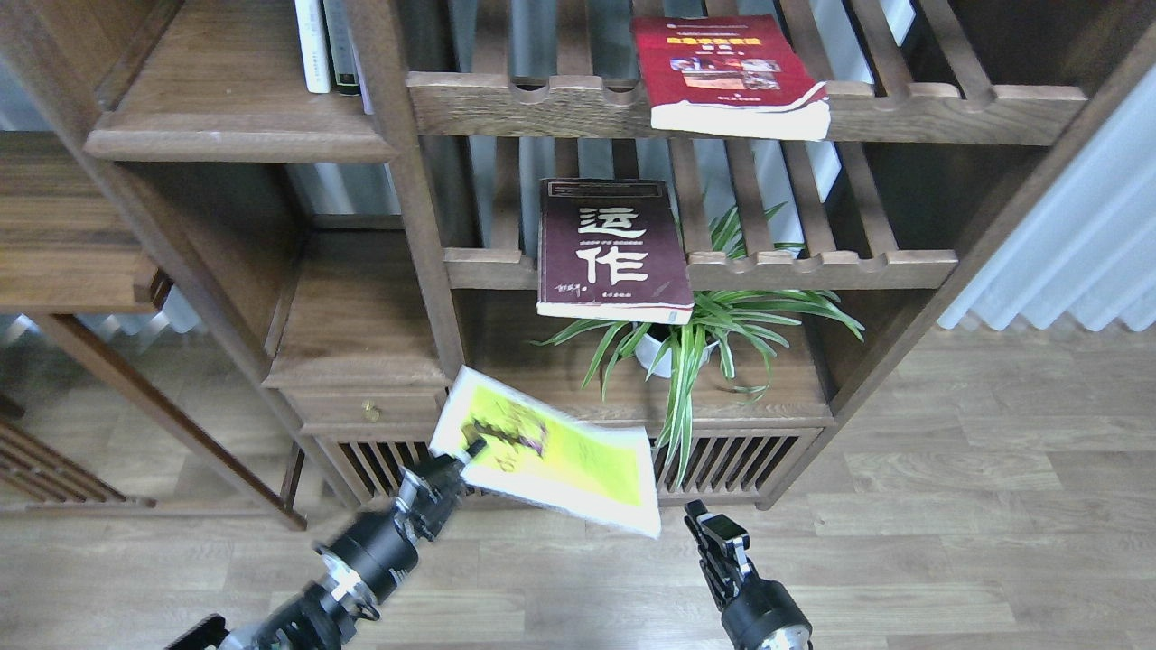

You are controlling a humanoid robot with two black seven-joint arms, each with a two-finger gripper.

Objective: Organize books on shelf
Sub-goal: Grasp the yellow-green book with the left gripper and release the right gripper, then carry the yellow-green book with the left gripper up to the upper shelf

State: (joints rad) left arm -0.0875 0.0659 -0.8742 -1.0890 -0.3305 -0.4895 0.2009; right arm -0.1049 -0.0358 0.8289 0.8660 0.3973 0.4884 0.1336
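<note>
- the left tool (465, 451) grips the yellow-green book (555, 456) at its left edge, holding it tilted in the air in front of the cabinet.
- the right tool (709, 533) hangs just below the book's lower right corner, apart from it; its fingers cannot be told apart.
- the maroon book (610, 251) lies on the middle slatted rack (813, 266), overhanging the front rail.
- the red book (727, 77) lies on the upper slatted rack (948, 108).
- a spider plant (713, 329) stands below.
- the solid shelf (226, 117) upper left carries upright books (321, 45).
</note>
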